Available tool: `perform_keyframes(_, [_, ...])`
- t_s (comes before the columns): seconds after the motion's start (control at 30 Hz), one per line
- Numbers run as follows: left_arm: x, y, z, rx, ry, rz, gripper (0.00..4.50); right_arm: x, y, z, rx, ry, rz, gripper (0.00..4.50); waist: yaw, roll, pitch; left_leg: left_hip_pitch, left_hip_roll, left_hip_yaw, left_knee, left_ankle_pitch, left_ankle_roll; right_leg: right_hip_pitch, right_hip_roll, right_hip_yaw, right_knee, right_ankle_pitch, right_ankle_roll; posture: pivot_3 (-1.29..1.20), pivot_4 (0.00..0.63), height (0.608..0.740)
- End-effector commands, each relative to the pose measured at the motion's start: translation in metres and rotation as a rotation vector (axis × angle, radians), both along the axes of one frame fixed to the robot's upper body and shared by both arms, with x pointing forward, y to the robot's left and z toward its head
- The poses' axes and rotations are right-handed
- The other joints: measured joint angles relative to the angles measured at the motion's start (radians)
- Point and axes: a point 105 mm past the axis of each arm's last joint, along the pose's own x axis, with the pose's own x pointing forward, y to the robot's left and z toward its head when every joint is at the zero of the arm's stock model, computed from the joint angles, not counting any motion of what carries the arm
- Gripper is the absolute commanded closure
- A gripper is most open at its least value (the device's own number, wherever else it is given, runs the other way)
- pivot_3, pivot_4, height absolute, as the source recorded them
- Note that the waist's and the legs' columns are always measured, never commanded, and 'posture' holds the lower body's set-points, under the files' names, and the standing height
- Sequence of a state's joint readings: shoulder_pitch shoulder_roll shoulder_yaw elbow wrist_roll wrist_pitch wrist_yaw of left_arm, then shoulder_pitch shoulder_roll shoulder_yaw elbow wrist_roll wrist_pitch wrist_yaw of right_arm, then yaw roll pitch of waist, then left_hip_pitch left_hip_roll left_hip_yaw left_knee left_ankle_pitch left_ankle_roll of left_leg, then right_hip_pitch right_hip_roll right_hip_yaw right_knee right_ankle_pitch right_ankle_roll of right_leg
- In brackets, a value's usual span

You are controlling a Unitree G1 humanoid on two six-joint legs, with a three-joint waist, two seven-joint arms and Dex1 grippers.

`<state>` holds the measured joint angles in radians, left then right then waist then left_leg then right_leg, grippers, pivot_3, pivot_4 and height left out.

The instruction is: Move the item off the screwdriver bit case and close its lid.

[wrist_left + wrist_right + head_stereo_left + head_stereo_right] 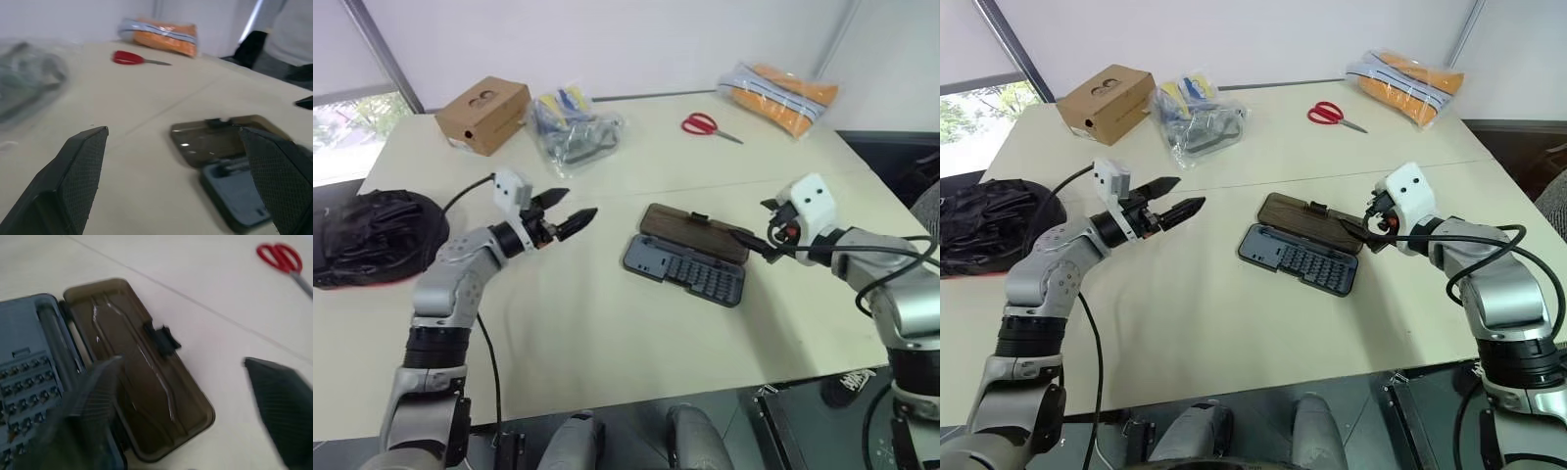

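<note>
While the bit case (pixel 686 266) lies open mid-tabletop (pixel 607 333), lid (pixel 695 233) flat, the padded disc (pixel 367 235) sits far left; wrist views show both tools, left (pixel 570 220) and right (pixel 1363 232), spread apart, empty.

Cream table (pixel 607 323) with open case (pixel 688 255), disc (pixel 372 235), box (pixel 483 115), scissors (pixel 709 125), perhaps two bags (pixel 573 127).

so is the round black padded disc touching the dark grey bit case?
Apart. The left eye view shows the disc at the table's left edge, bare tabletop separating it from the case.
</note>
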<state>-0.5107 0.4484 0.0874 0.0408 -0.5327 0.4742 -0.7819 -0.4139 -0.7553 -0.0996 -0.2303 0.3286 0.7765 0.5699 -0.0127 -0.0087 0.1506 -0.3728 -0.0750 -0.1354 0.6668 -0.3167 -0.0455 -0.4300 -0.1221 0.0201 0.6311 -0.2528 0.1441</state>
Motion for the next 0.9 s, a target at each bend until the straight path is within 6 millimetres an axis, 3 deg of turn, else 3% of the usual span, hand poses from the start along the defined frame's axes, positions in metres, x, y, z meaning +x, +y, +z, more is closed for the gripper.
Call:
perform_keyframes(0.03, [-0.005,-0.009,0.01,0.011,-0.04,-0.073,0.0,0.011,-0.002,0.02,0.073,-0.043,-0.107,0.03,-0.004,0.0,0.0,0.0,0.0,0.0,0.0,0.0,0.0,0.0,0.0,0.0,0.0,0.0,0.0,0.0,0.15,0.74])
perform_keyframes(0.23, [-0.007,-0.014,0.008,0.028,-0.026,-0.119,0.0,0.024,-0.01,0.01,0.114,0.072,-0.289,0.03,0.002,0.0,0.0,0.0,0.0,-0.001,0.0,0.0,0.0,-0.001,0.0,0.0,0.0,0.0,0.0,0.0,0.15,0.74])
perform_keyframes(0.33, [-0.007,-0.016,0.008,0.03,-0.028,-0.125,0.0,0.026,-0.019,-0.011,0.104,0.201,-0.383,0.03,0.002,0.0,0.0,-0.001,-0.001,-0.001,0.0,0.0,0.0,0.0,-0.001,0.0,0.0,0.0,0.0,0.0,0.15,0.74])
perform_keyframes(0.5, [-0.005,-0.014,0.004,0.057,-0.029,-0.11,0.0,0.025,-0.03,-0.028,0.076,0.293,-0.487,0.03,-0.003,0.0,0.0,-0.001,-0.001,0.0,0.0,0.0,0.0,-0.001,-0.001,0.0,0.0,0.0,0.0,0.0,0.15,0.74])
perform_keyframes(0.9, [-0.006,-0.014,0.001,0.061,-0.027,-0.092,0.0,0.019,-0.028,-0.044,0.069,0.426,-0.538,0.03,-0.003,0.0,0.0,-0.001,-0.001,0.0,0.0,0.0,0.0,-0.001,-0.001,0.0,0.0,0.0,0.0,0.0,0.15,0.74])
